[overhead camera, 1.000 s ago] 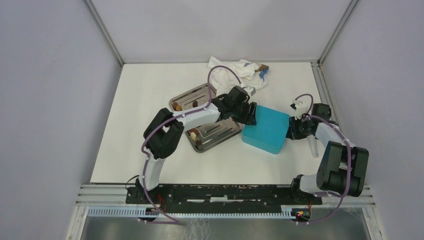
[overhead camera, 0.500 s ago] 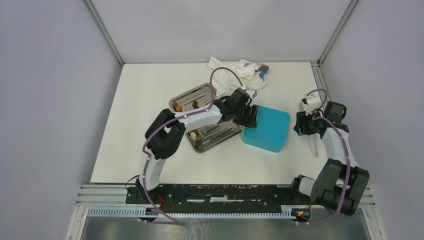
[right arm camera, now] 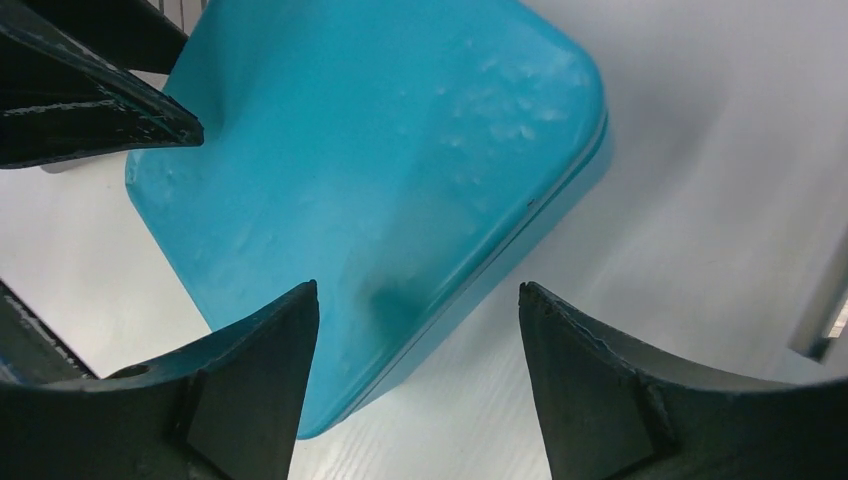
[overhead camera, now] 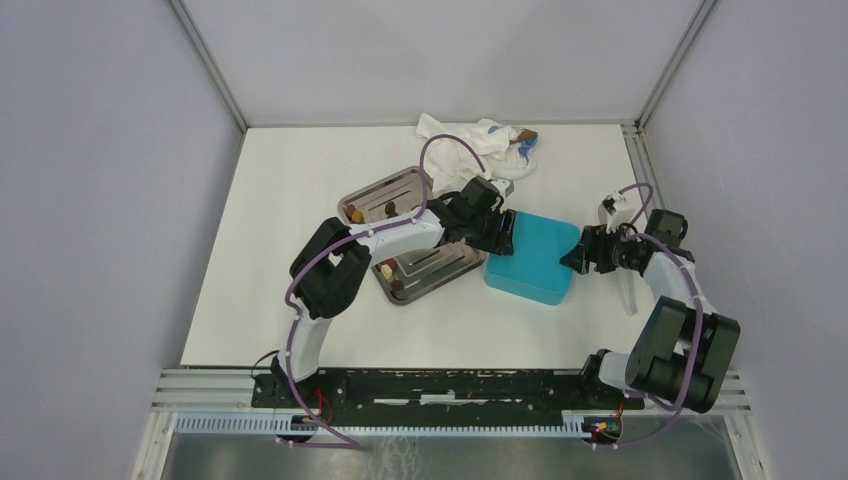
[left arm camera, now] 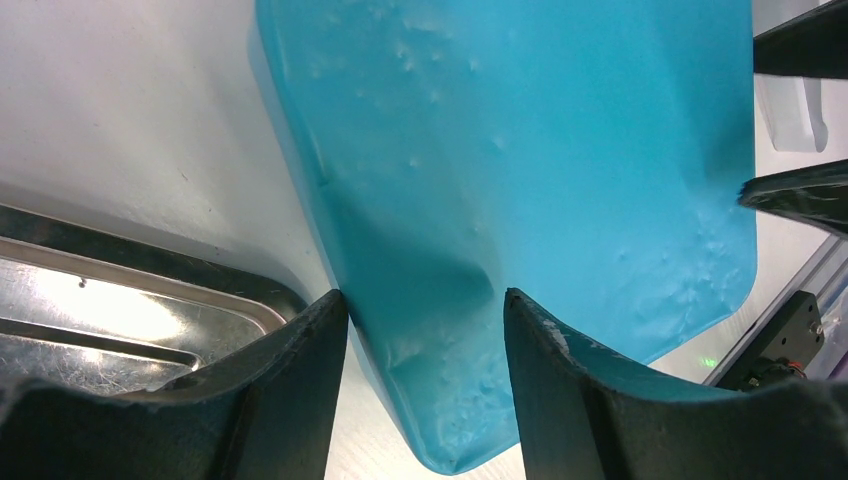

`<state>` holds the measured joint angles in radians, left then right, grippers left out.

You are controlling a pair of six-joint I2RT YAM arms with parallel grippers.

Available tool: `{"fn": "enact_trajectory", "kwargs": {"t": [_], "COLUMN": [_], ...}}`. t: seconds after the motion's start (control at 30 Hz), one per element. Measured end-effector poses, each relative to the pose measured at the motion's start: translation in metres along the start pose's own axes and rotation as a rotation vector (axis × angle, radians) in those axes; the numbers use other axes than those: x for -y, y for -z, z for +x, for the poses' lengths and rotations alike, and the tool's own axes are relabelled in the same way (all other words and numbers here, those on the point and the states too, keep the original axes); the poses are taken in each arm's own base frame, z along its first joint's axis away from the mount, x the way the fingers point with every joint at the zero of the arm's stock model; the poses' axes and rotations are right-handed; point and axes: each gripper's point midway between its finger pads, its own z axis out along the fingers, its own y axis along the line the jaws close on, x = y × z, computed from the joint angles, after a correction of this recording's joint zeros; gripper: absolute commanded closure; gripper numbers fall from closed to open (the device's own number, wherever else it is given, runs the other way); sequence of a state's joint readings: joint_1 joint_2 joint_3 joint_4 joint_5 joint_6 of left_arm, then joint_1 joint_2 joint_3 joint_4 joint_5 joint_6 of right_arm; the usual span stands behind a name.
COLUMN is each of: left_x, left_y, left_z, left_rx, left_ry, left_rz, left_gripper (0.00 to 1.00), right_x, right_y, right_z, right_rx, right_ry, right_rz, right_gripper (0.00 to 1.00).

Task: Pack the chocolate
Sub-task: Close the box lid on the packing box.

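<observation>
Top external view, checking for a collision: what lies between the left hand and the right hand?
The teal box lies between the left hand and the right hand, one at each side of it; the top external view shows this.

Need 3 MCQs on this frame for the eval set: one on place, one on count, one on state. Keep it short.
1. Where is the teal box relative to the metal tray?
A) to its right
B) to its left
C) stacked on it

2. How many metal trays are there?
A) one
B) two
C) four

3. What state is the right gripper in?
A) shut, fingers together
B) shut on the tray
C) open, holding nothing

Answers:
1 A: the top view shows the box right of the tray.
2 A: only one tray shows.
3 C: the right wrist view shows its fingers spread wide, with nothing gripped between them.
</observation>
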<state>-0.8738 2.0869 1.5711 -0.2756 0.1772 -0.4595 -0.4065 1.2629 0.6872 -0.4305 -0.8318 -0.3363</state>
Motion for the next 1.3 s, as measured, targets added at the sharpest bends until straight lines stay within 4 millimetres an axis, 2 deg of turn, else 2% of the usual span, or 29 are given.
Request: {"fn": "enact_trajectory", "kwargs": {"t": [0.07,0.13,0.3,0.57,0.7,0.8,0.97,1.07,1.13,1.3], "left_x": [0.0,0.0,0.002,0.006,0.006,0.006,0.001,-0.001,-0.003,-0.006], "left_y": [0.0,0.0,0.0,0.0,0.0,0.0,-0.005,-0.006,-0.006,0.001], "left_z": [0.0,0.0,0.001,0.001,0.001,0.001,0.003,0.003,0.001,-0.012], "left_rx": [0.0,0.0,-0.003,-0.005,-0.006,-0.006,-0.014,-0.013,-0.008,0.056], "left_ry": [0.0,0.0,-0.001,-0.003,-0.003,-0.003,0.003,0.005,0.007,0.004], "left_rz": [0.0,0.0,0.01,0.027,0.028,0.027,0.02,0.016,0.011,-0.002], "left_gripper": [0.35,0.34,0.28,0.26,0.27,0.28,0.28,0.25,0.15,0.12], "right_x": [0.0,0.0,-0.001,0.005,0.004,0.006,0.018,0.023,0.024,0.019], "right_y": [-0.008,-0.014,-0.017,-0.013,-0.014,-0.014,-0.004,0.01,0.019,0.032], "right_z": [0.008,0.017,0.026,0.027,0.028,0.028,0.019,-0.003,-0.022,-0.072], "right_rx": [-0.027,-0.055,-0.072,-0.049,-0.049,-0.055,-0.047,0.003,0.049,0.154], "right_ry": [-0.053,-0.107,-0.178,-0.243,-0.26,-0.249,-0.119,0.02,0.124,0.337], "right_rz": [-0.028,-0.054,-0.058,-0.058,-0.071,-0.073,0.016,0.084,0.114,0.1], "right_gripper": [0.22,0.28,0.51,0.56,0.48,0.37,0.26,0.18,0.13,0.15]}}
